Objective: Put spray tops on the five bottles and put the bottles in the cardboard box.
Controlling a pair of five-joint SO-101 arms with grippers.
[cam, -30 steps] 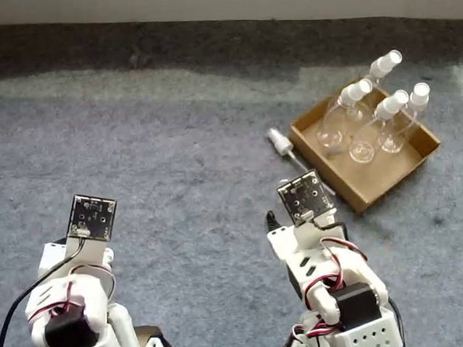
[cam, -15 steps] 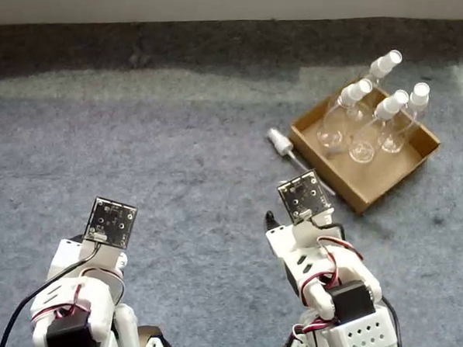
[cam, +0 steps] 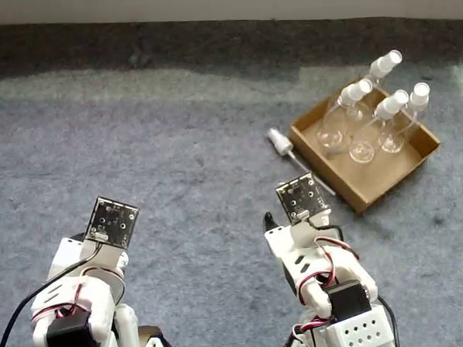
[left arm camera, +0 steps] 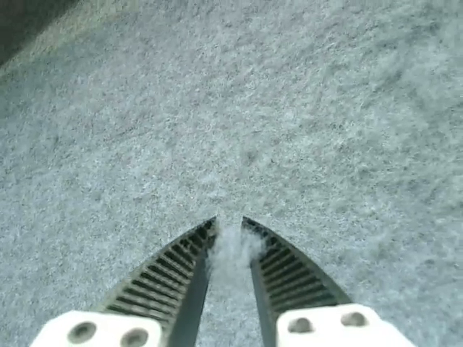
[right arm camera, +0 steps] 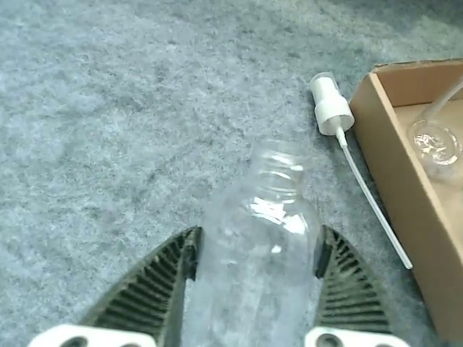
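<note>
Left side of your bench: the left arm (cam: 83,306) sits low at the near edge of the grey carpet (cam: 198,136), its wrist tipped forward and down so that its camera board faces up. Left gripper (left arm camera: 229,225): ribbed fingers (left arm camera: 170,271) drawn in to a narrow slot, nothing between them, tips pointing at bare carpet. Next item, to your right of it: the right arm (cam: 322,281), also folded at the near edge, wrist angled forward toward the box. Right gripper (right arm camera: 258,233): you have it spread wide around a clear bottle (right arm camera: 257,217), one finger against each side of the body. The bottle lies along the line of the fingers, with its threaded neck pointing away from the wrist and its mouth open, no top fitted. Just beyond the neck and off to the box side, one white spray top (cam: 279,141) lies on the carpet, apart from the bottle. Its thin dip tube trails along the carpet toward the near wall of the box. Far right: the cardboard box (cam: 376,191), open-topped, turned corner-on to the arms. Inside it stand four capped bottles (cam: 334,129), clear, close together, each with a white spray top, leaning toward the far side.
</note>
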